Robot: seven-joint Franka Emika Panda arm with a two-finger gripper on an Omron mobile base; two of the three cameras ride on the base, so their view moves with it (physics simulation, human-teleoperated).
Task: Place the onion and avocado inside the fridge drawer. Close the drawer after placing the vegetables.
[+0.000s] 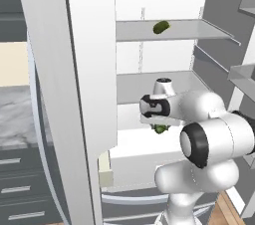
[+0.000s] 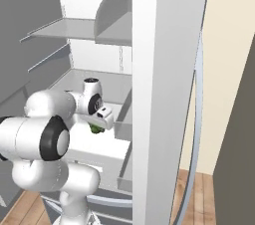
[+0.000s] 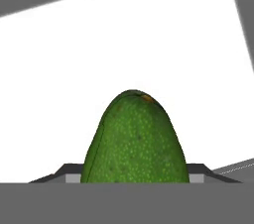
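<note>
Avocado (image 3: 135, 139) is clenched in the end effector (image 3: 135, 176), its long axis running straight out along the line of the fingers, narrow end pointing away toward the white floor of the fridge drawer (image 3: 149, 44). In the hand view that white surface lies directly beyond the fruit on every side, with grey only past the drawer's far and side edges, so the load appears to hang over the drawer's interior, not its rim. From the left base view the avocado (image 1: 160, 129) peeks out as a small green patch under the wrist, above the fridge drawer (image 1: 134, 157) and below the lower fridge shelf (image 1: 144, 87); the right base view shows the same green patch (image 2: 94, 129) beneath the hand, over the drawer (image 2: 107, 154). A long green pickle-like item (image 1: 161, 27) lies on the upper shelf, well above the drawer. Whether the fruit is touching the drawer floor cannot be told; it looks apart from it. My judgement is that the coming move is a short descent along the avocado's own axis, then a release. The onion's whereabouts I cannot tell.
</note>
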